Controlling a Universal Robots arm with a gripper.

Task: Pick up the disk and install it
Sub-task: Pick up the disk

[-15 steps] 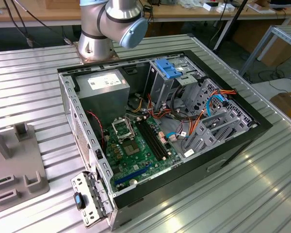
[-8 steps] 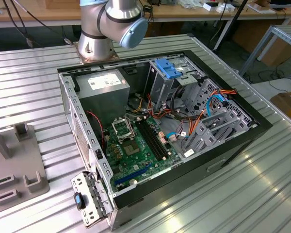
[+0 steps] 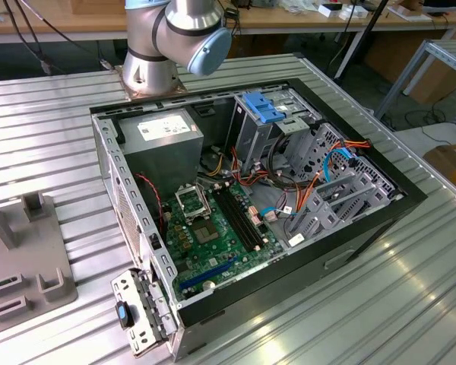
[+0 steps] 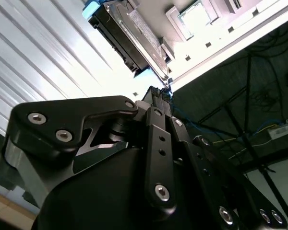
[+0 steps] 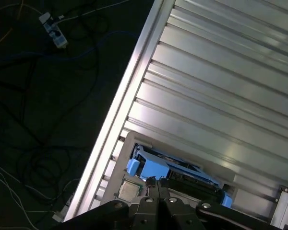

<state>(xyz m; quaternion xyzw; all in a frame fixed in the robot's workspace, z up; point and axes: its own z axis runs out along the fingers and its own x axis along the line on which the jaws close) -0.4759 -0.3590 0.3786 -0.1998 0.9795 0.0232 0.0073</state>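
— Entry one, nearest to you?
— Black articulated gripper [image 4: 159, 92], yours, seen in both wrist views. Open or closed: closed. It is not around the disk.
— Entry two?
— Flat rectangular hard disk [image 5: 156, 168], with a silver-grey metal body and bright blue plastic rails. Location: on a pale grey fixture plate [image 5: 126, 148], just beyond your gripper's tip and apart from it. Long axis: crosswise to your line of reach, with your tip nearer one blue end than the middle. Flat or on edge: I cannot tell.
— Farther out?
— Ribbed silver metal table [image 5: 221, 96] under the plate. In the exterior view, an open black computer case [image 3: 365, 239] with grey metal drive cages [image 3: 342, 194]. By my judgement, the disk is not yet installed.
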